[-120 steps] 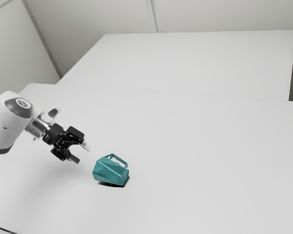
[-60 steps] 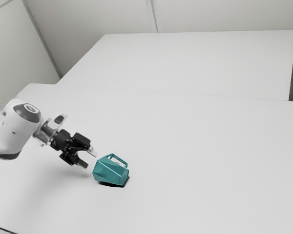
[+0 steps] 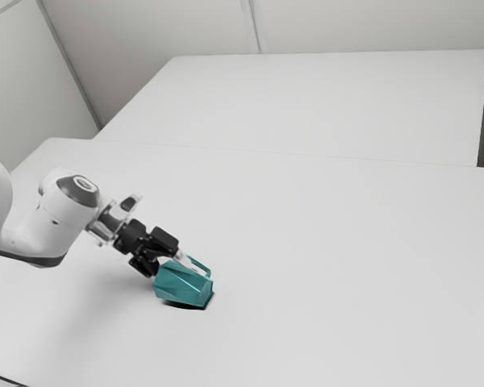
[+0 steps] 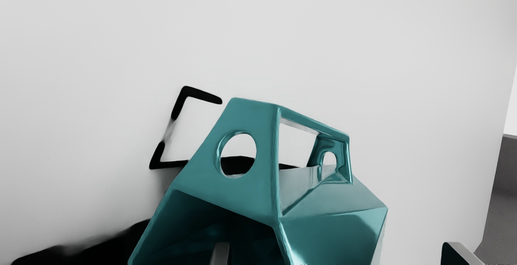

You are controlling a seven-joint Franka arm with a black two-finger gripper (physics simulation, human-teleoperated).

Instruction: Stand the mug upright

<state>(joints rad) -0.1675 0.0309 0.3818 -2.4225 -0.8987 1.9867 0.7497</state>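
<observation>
Your gripper (image 3: 181,274) stands released, fingers apart, one at the tipped teal mug's (image 3: 182,292) mouth, one outside; exterior view places the mug at five o'clock from your wrist.

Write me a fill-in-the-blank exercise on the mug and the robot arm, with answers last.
The mug lies on its ____, not upright.
The hole at the near end of its handle is ____ in shape.
The gripper is ____, jaws wide apart.
The arm comes in from the exterior view's ____.

Missing words: side; round; open; left.
</observation>
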